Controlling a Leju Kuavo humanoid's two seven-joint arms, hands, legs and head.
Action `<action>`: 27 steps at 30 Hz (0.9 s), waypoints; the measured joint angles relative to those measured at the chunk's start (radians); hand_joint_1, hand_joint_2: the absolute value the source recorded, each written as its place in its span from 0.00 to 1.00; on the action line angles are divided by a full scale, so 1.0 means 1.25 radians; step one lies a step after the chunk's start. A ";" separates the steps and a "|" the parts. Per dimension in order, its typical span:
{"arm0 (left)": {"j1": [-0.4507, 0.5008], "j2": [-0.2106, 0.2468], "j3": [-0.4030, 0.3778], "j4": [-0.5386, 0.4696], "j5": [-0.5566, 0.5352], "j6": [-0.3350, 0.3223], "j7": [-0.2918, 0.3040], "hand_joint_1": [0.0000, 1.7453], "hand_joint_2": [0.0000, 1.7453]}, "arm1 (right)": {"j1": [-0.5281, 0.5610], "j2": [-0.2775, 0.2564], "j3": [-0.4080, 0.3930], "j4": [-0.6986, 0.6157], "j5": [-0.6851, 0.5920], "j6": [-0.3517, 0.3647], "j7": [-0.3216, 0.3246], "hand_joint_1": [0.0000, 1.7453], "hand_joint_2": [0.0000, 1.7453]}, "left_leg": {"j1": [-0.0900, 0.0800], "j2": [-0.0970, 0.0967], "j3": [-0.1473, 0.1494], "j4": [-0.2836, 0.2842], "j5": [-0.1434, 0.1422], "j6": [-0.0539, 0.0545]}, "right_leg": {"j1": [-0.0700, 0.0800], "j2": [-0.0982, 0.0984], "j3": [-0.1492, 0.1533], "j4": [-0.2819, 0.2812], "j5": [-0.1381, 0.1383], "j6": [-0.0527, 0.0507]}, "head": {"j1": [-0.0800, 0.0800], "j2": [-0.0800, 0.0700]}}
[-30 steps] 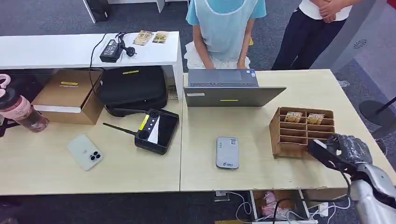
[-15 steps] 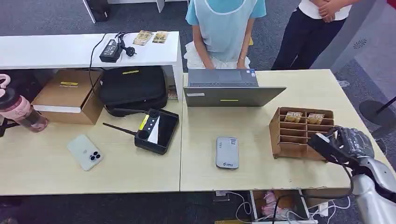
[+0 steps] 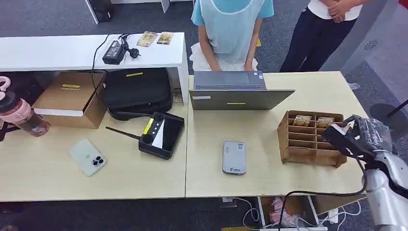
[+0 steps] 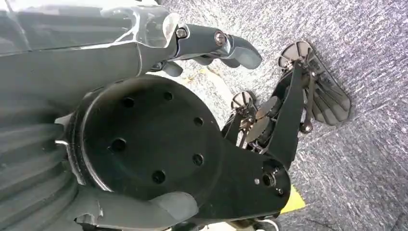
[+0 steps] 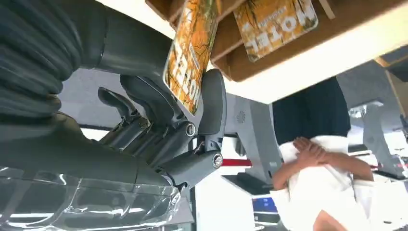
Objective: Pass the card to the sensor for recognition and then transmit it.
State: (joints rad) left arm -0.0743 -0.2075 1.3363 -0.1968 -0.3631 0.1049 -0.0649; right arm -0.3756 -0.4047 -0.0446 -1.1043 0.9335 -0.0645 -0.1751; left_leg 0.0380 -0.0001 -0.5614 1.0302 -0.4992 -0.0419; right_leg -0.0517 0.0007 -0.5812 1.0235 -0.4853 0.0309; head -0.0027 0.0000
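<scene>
Right hand (image 3: 362,136): at card rack (image 3: 308,144), fingers (image 5: 211,103) pinching orange card (image 5: 190,50) already lifted out of its slot. Sensor (image 3: 234,157) mid-worktop, awaiting card. Left hand (image 4: 207,41): hanging over floor, fingers released.

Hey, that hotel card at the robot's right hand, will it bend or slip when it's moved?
The card looks thin, flat and unbent against the robot hand, so probably stiff and light. Its printed face looks glossy, so it may slip.

I see the rack (image 3: 310,138) at right of frame on the worktop (image 3: 260,173), two cards (image 3: 302,120) in its top slots. Sensor (image 3: 234,157) lies centre, laptop (image 3: 235,91) above it, phone (image 3: 87,157) lower left.
</scene>
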 joint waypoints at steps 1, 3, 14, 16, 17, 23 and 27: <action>0.000 0.000 0.000 0.000 -0.002 -0.002 0.000 0.00 1.00 | 0.002 0.000 -0.006 -0.008 -0.001 -0.001 0.000 1.00 1.00 | 0.000 0.000 0.000 0.000 0.000 0.000 | 0.000 0.000 0.000 0.000 0.000 0.000 | 0.000 0.000; 0.000 0.000 0.000 0.000 -0.010 -0.009 0.000 0.00 1.00 | 0.013 -0.001 -0.024 -0.030 -0.007 -0.003 -0.001 1.00 1.00 | 0.000 0.000 0.000 0.000 0.000 0.000 | 0.000 0.000 0.000 0.000 0.000 0.000 | 0.000 0.000; -0.001 0.001 -0.002 -0.006 -0.022 -0.014 0.000 0.00 1.00 | 0.011 -0.003 -0.087 -0.097 -0.026 -0.032 -0.039 1.00 1.00 | 0.000 0.001 0.000 0.000 0.000 0.000 | 0.000 0.001 0.000 0.000 0.000 0.000 | 0.000 0.000; -0.002 0.000 -0.002 -0.006 -0.022 -0.014 0.000 0.00 1.00 | -0.012 0.001 -0.086 -0.097 -0.022 -0.045 -0.042 1.00 1.00 | 0.000 0.000 0.000 0.000 0.000 0.000 | 0.000 0.001 0.000 0.000 0.000 -0.001 | 0.000 0.000; -0.002 0.000 -0.003 -0.006 -0.024 -0.015 -0.001 0.00 1.00 | -0.022 0.003 -0.085 -0.097 -0.016 -0.055 -0.042 1.00 1.00 | 0.000 0.000 0.000 0.000 0.000 0.000 | 0.000 0.000 0.000 0.000 0.000 -0.001 | 0.000 0.000; -0.003 0.001 -0.009 -0.006 -0.038 -0.027 -0.002 0.00 1.00 | -0.068 0.027 -0.078 -0.102 0.002 -0.090 -0.033 1.00 1.00 | 0.000 0.000 0.000 0.000 0.001 0.000 | 0.000 0.000 0.000 0.001 0.000 -0.001 | 0.000 0.000; -0.003 0.005 -0.017 -0.006 -0.051 -0.034 -0.001 0.00 1.00 | -0.098 0.042 -0.066 -0.103 0.017 -0.097 -0.022 1.00 1.00 | 0.000 0.000 -0.001 0.000 0.001 0.000 | 0.000 0.000 0.000 0.001 0.001 -0.001 | 0.000 0.000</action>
State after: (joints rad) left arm -0.0786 -0.2018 1.3153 -0.2041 -0.4269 0.0626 -0.0664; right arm -0.4983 -0.3525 -0.1270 -1.2325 0.9548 -0.1862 -0.2025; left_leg 0.0380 -0.0002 -0.5620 1.0301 -0.4983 -0.0424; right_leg -0.0517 0.0010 -0.5810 1.0243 -0.4847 0.0302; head -0.0030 0.0000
